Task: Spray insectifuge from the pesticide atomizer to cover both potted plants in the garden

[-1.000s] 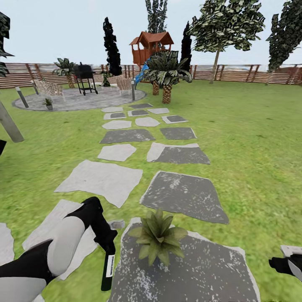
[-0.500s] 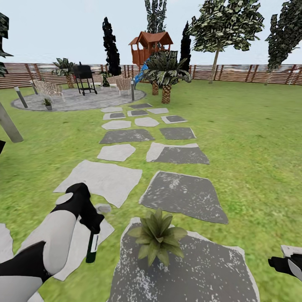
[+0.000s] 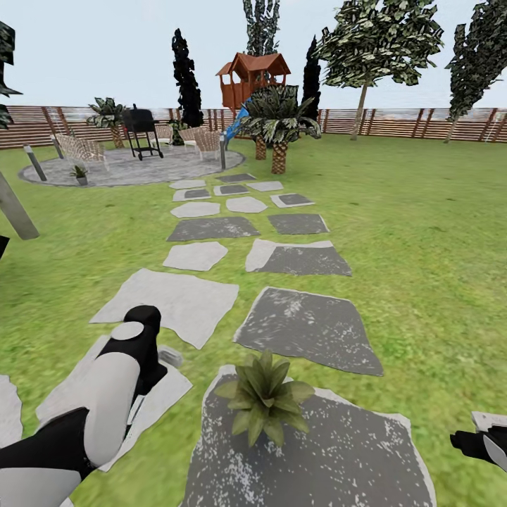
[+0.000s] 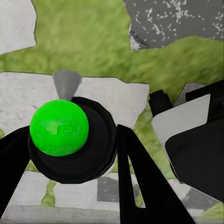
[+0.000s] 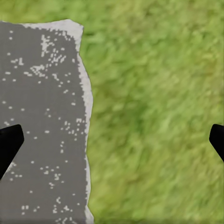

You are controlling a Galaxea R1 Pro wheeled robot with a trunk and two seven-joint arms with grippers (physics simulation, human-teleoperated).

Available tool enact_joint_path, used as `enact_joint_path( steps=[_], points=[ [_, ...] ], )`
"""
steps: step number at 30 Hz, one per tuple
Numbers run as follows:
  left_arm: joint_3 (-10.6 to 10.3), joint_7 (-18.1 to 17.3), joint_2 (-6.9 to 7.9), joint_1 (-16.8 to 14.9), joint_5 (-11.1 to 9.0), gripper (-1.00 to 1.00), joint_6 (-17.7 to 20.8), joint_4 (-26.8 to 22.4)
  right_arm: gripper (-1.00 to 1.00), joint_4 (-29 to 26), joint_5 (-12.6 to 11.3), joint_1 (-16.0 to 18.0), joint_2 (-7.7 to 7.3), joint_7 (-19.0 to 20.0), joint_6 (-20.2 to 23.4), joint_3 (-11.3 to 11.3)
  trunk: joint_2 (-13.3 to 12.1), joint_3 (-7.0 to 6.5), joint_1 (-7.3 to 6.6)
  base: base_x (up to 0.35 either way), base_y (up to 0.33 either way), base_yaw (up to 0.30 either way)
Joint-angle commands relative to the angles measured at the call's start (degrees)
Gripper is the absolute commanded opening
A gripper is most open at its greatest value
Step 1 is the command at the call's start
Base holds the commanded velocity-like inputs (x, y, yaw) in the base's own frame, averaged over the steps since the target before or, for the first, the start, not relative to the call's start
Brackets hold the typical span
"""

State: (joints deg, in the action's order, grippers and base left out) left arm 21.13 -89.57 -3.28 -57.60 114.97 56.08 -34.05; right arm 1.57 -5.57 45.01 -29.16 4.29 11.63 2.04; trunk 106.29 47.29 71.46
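My left gripper is shut on the pesticide atomizer, seen end-on as a dark round body with a bright green ball and a grey cone beyond it. In the head view my left arm hides the bottle, low at the left over a pale slab. One potted plant stands on the dark slab just right of that arm. The other potted plant, in a small grey pot, sits far off on the round patio. My right gripper is open over a slab edge and grass, and it shows as the right gripper at the lower right.
Stone slabs lead across the lawn to the patio with a grill and chairs. Palms and a play tower stand behind, before the wooden fence. A bollard lamp and a grey post stand at the left.
My left arm has swung up and to the left. The bottle, hanging beside the near plant a second ago, is now hidden behind my forearm. The right arm has not moved.
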Motion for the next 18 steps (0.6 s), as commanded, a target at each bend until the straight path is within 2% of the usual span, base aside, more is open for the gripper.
enact_joint_path(
  steps=[1, 6, 9, 12, 15, 18],
  points=[
    [0.37, -0.43, -0.16, -0.06, 1.08, -1.00, 0.60, -0.05, 1.00, 0.10, -0.58, 0.08, -0.02, 0.20, 0.06, 0.25, 0.03, 0.05, -0.01, 0.000, 0.000, 0.000],
    [0.56, -0.43, -0.23, -0.06, 1.42, -1.00, 0.61, -0.03, 1.00, 0.10, -0.58, 0.08, -0.02, 0.20, 0.06, 0.26, 0.03, 0.05, -0.01, 0.000, 0.000, 0.000],
    [1.12, -0.43, -0.26, -0.06, 0.83, -1.00, 0.56, 0.56, 1.00, 0.10, -0.58, 0.08, -0.02, 0.20, 0.06, 0.27, 0.03, 0.05, -0.01, 0.000, 0.000, 0.000],
    [2.13, -0.43, -0.31, -0.06, -0.88, -1.00, 0.53, 2.07, 1.00, 0.10, -0.58, 0.08, -0.02, 0.20, 0.06, 0.27, 0.03, 0.05, -0.01, 0.000, 0.000, -0.039],
    [3.39, -0.43, -0.21, -0.06, -4.69, -1.00, 0.52, 2.89, 1.00, 0.09, -0.58, 0.08, -0.02, 0.20, 0.06, 0.25, 0.03, 0.05, -0.01, 0.000, 0.000, -0.022],
    [5.15, -0.43, -0.08, -0.06, -6.77, -1.00, 0.54, 3.06, 1.00, 0.10, -0.58, 0.08, -0.02, 0.20, 0.06, 0.25, 0.03, 0.05, -0.01, 0.000, 0.000, -0.006]
  ],
)
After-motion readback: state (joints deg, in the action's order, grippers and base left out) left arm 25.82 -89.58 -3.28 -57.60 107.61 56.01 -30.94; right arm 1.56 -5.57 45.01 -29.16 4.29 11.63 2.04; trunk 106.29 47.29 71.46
